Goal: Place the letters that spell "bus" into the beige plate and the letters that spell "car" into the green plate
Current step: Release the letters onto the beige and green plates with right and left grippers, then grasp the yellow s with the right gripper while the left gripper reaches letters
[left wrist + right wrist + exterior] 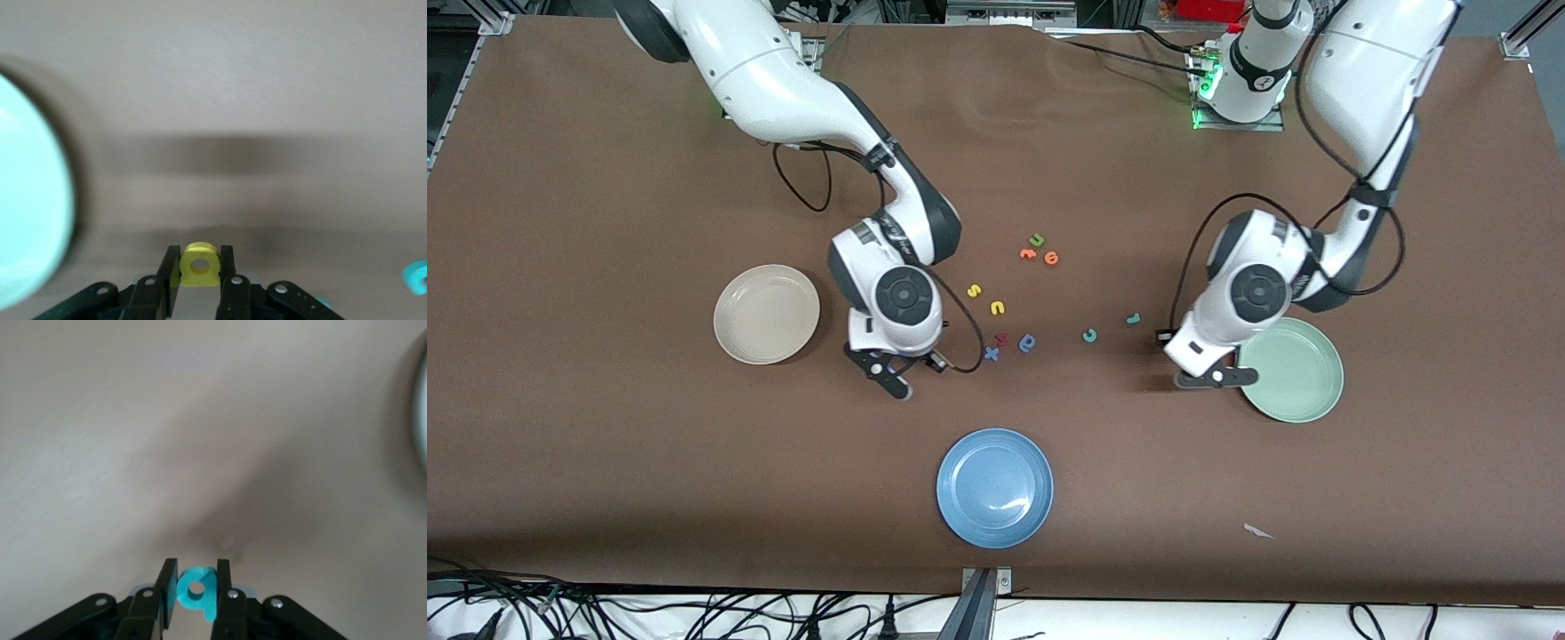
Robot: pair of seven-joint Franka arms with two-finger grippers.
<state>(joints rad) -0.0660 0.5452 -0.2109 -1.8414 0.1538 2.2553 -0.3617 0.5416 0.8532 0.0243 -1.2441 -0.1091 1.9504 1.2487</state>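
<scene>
Neither the beige plate (pixel 766 314) nor the green plate (pixel 1292 369) holds any letter yet. A teal "b" (pixel 197 589) is pinched by the right gripper (pixel 895 373) over the desk (pixel 605 462) between the beige plate and the letter cluster; a yellow "a" (pixel 199 265) is pinched by the left gripper (pixel 1214 377) just beside the green plate. Yellow "s" (pixel 975 290), yellow "u" (pixel 997 308), teal "c" (pixel 1089 335) and teal "r" (pixel 1133 318) remain on the desk.

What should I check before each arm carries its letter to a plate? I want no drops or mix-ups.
1. Left gripper shut on the yellow "a": ok.
2. Right gripper shut on the teal "b": ok.
3. Green plate beside the left gripper, nothing in it: ok.
4. Beige plate toward the right arm's end, nothing in it: ok.
5. Teal "c" and teal "r" in the green plate: not ok, on the table.
6. How firmly each letter is pinched: cannot tell.
</scene>
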